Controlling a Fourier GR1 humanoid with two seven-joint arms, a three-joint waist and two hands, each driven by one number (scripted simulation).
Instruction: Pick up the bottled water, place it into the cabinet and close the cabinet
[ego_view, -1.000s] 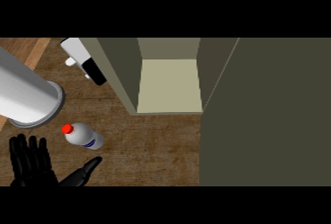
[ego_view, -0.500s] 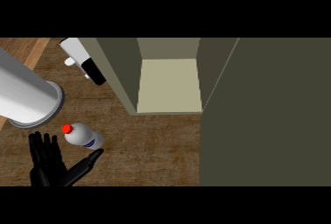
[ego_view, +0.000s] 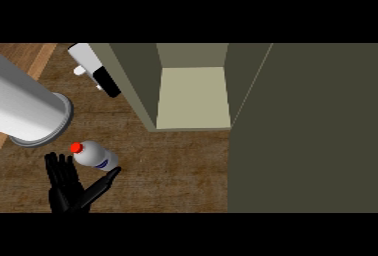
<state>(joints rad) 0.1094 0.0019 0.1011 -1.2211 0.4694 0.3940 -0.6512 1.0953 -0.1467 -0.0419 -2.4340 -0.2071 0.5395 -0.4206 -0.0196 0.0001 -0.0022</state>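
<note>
Surface: a brown wooden tabletop (ego_view: 177, 170) is seen from steeply above.
Cabinet: an olive-green open cabinet (ego_view: 136, 75) is set at the top centre, with a pale inner floor shown.
Door: a dark olive cabinet door (ego_view: 310, 130) is swung out, and the right side is filled by it.
Left edge: a large grey cylinder (ego_view: 29, 110) is seen there; a white and black object (ego_view: 94, 70) is placed just beside the cabinet's left wall.
Bottle: the white water bottle with a red cap (ego_view: 96, 155) is set on the tabletop below the cylinder, outside the cabinet.
Hand: the black left hand (ego_view: 68, 192) is held wide, fingers straight, just below the bottle; nothing is gripped.
Open room: bare wood is left between bottle and door.
</note>
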